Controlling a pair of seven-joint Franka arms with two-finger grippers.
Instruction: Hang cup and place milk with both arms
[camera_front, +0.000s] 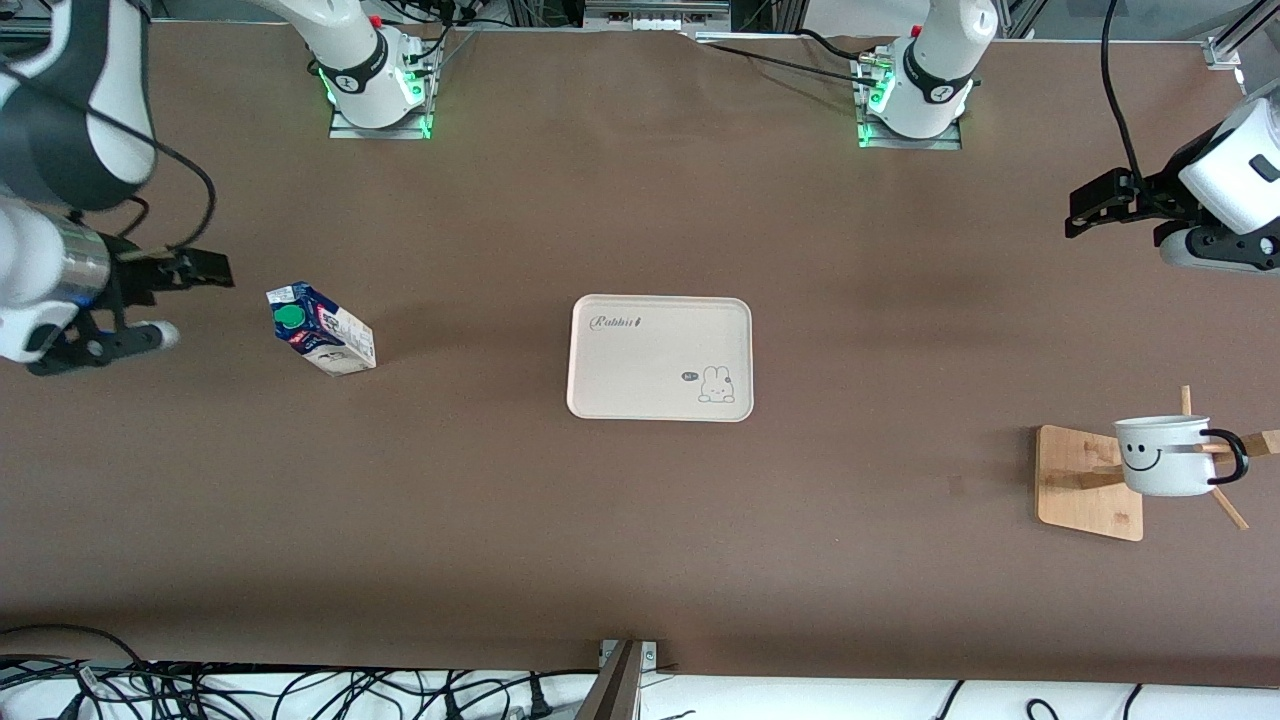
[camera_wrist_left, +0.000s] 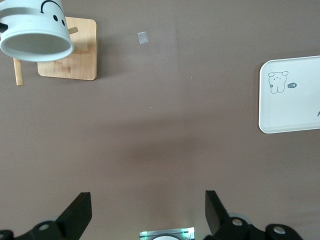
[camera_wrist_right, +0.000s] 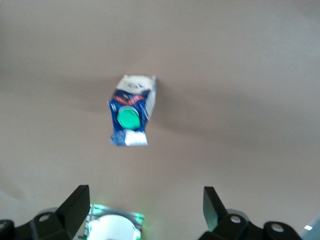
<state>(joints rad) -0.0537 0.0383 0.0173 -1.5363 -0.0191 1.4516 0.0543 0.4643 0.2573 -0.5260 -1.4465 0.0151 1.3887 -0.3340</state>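
Note:
The cup (camera_front: 1158, 455), white with a black smiley face, hangs by its black handle on a peg of the wooden rack (camera_front: 1085, 480) at the left arm's end of the table; the left wrist view shows its open mouth (camera_wrist_left: 35, 31). The milk (camera_front: 320, 330), a blue and white carton with a green cap, stands on the table toward the right arm's end, seen from above in the right wrist view (camera_wrist_right: 131, 111). My right gripper (camera_front: 205, 270) (camera_wrist_right: 144, 192) hovers open beside the milk. My left gripper (camera_front: 1085, 210) (camera_wrist_left: 147, 200) hangs open above the table, apart from the cup.
A white rectangular tray (camera_front: 660, 330) with a rabbit print lies in the middle of the table, also seen in the left wrist view (camera_wrist_left: 290, 107). The rack's base (camera_wrist_left: 70, 55) is a flat wooden plate. Both arm bases (camera_front: 375, 85) (camera_front: 915, 95) glow green.

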